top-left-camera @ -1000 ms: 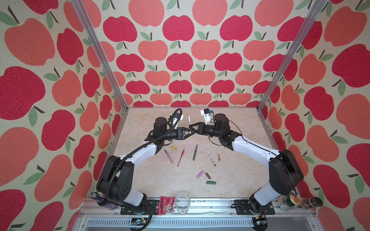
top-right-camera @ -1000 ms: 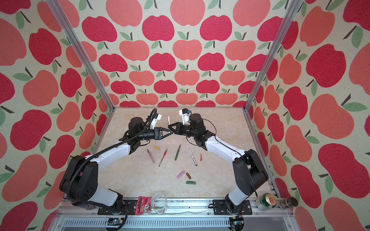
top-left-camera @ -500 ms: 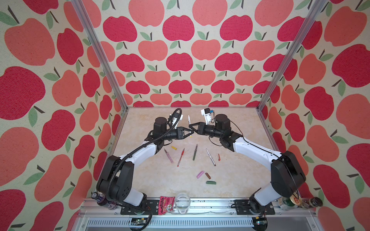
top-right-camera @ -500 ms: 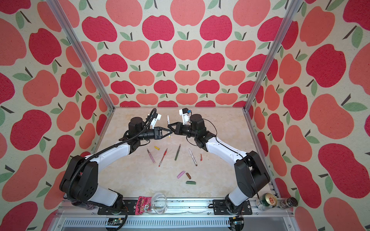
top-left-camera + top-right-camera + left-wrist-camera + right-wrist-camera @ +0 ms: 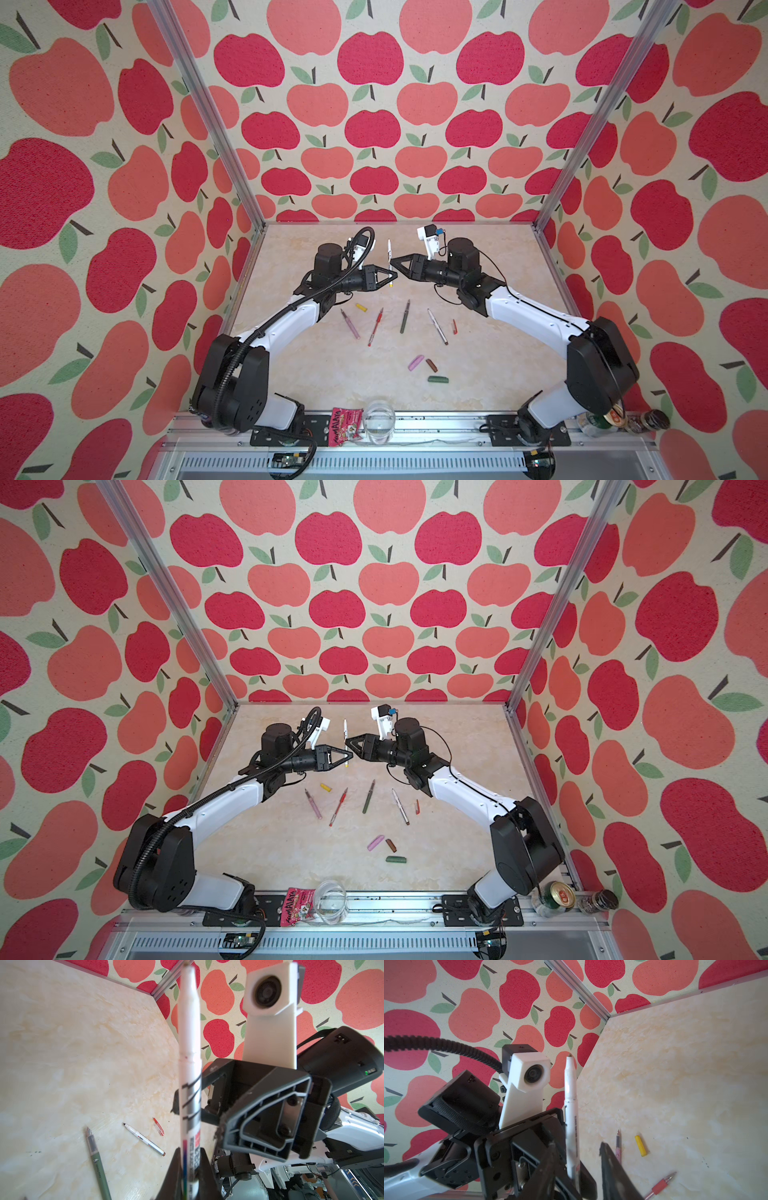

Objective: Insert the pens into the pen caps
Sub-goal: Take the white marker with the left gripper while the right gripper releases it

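Pinching a white-barrelled pen (image 5: 389, 253) near its lower end, the left gripper (image 5: 390, 277) has its jaws pressed onto the barrel. The pen stands upright with its tip up, raised above the table (image 5: 316, 374) toward the back. The right gripper (image 5: 395, 266) faces it nose to nose. Its jaws are spread, and the right wrist view shows the pen standing in the gap with one finger (image 5: 609, 1167) clearly apart from it. Contact on the other side cannot be told.

The rest lies flat on the table in front of the grippers. From left to right in both top views:
- lilac-pink pen (image 5: 350, 324)
- yellow cap (image 5: 362, 308), just behind it
- red pen (image 5: 375, 327)
- dark green pen (image 5: 405, 316)
- second white pen (image 5: 437, 326)
- thin red cap (image 5: 454, 326), just beside the second white pen

Nearer the front edge, the pink cap (image 5: 415, 362) and brown cap (image 5: 431, 365) lie close together. The dark green cap (image 5: 438, 379) is just in front of them. No cap is on any pen.
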Action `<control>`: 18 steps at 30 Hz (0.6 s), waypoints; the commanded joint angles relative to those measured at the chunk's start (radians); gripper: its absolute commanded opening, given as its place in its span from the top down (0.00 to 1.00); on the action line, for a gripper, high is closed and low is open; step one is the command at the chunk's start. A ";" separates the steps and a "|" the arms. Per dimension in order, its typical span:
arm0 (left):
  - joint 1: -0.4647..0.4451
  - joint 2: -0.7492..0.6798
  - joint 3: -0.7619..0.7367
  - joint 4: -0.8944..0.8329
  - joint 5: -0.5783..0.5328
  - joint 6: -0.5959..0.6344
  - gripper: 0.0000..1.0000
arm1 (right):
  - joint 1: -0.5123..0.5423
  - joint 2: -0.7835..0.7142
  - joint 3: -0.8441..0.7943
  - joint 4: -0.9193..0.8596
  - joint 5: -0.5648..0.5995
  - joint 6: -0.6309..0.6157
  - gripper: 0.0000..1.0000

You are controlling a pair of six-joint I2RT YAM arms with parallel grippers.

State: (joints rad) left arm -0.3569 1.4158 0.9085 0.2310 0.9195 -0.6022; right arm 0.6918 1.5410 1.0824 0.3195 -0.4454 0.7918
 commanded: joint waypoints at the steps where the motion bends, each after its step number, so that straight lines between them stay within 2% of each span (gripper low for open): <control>1: 0.035 -0.084 0.037 -0.230 -0.041 0.141 1.00 | 0.000 -0.055 0.022 -0.078 0.023 -0.065 0.50; 5: 0.077 -0.188 0.083 -0.574 -0.141 0.308 1.00 | 0.000 -0.069 0.069 -0.264 0.088 -0.167 0.47; 10: 0.125 -0.321 0.084 -0.823 -0.239 0.406 1.00 | 0.002 0.015 0.186 -0.541 0.128 -0.321 0.46; 13: 0.149 -0.417 0.049 -0.871 -0.245 0.391 1.00 | 0.014 0.118 0.286 -0.673 0.117 -0.409 0.45; 18: 0.170 -0.538 -0.031 -0.887 -0.216 0.278 1.00 | 0.097 0.311 0.491 -0.880 0.216 -0.577 0.40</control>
State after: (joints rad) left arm -0.1967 0.9157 0.9211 -0.5686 0.7052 -0.2783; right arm 0.7380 1.7760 1.4914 -0.3481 -0.2943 0.3664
